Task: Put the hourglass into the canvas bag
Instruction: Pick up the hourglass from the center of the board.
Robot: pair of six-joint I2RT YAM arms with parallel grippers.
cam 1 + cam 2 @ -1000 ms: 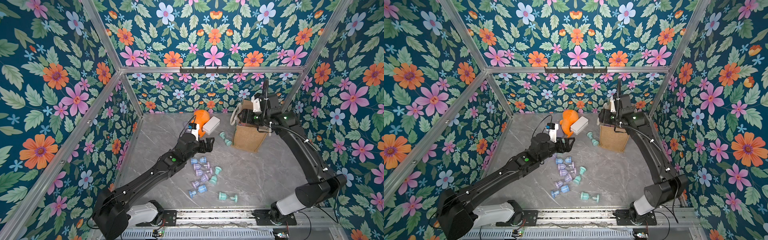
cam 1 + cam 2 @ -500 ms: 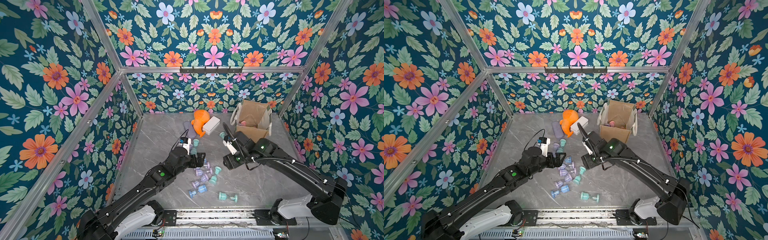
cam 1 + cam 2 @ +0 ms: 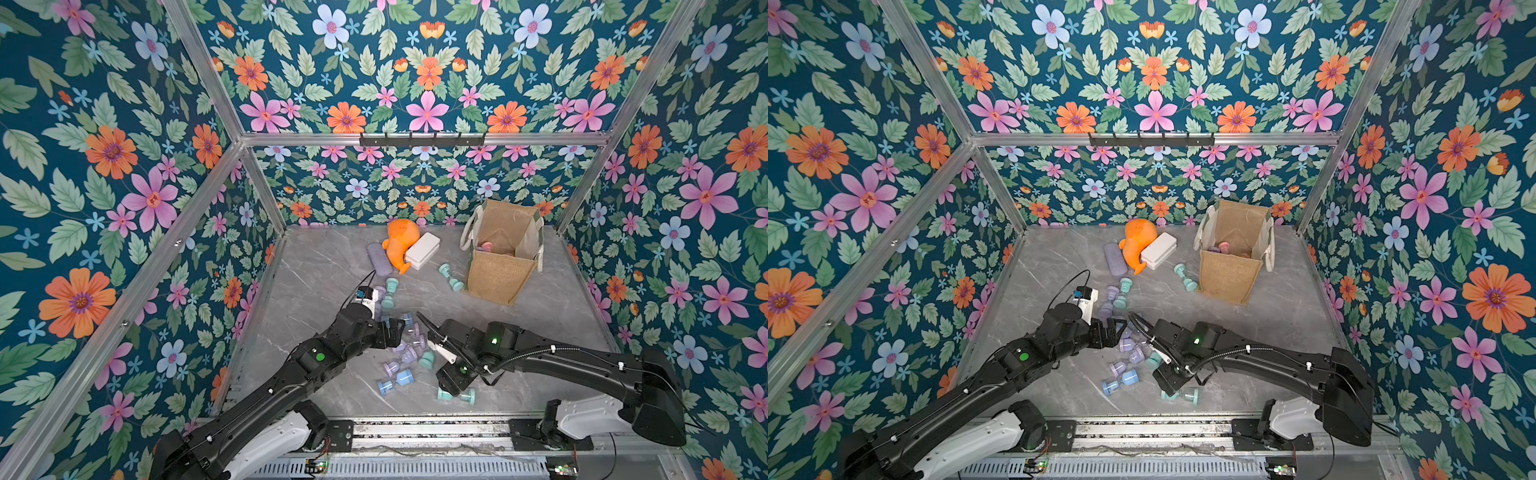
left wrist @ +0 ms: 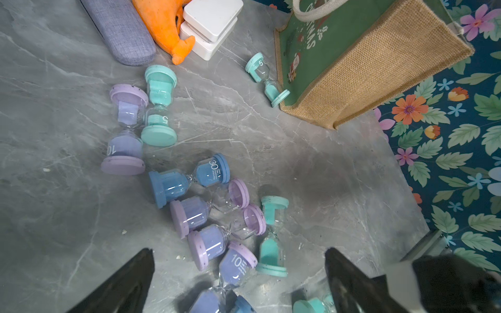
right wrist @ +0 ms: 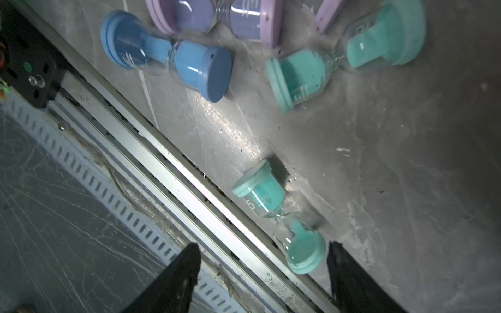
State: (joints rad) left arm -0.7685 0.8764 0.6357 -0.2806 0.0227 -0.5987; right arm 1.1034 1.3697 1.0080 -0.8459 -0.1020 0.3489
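Swinging back from the bag (image 3: 498,278), where it hung a second ago, right gripper (image 5: 261,252) now sits low over a lone teal hourglass (image 5: 276,216) near the front of the table (image 5: 379,162). Its jaws are spread with nothing held, and one cap lies between them. Left gripper (image 4: 238,252) has pulled back from near the orange toy (image 3: 399,245) to the pile (image 4: 217,216), jaws spread, empty. Bag stands upright at back right with pink hourglasses (image 3: 1223,248) inside. Likely a drop just done and the next pick starting; many left.
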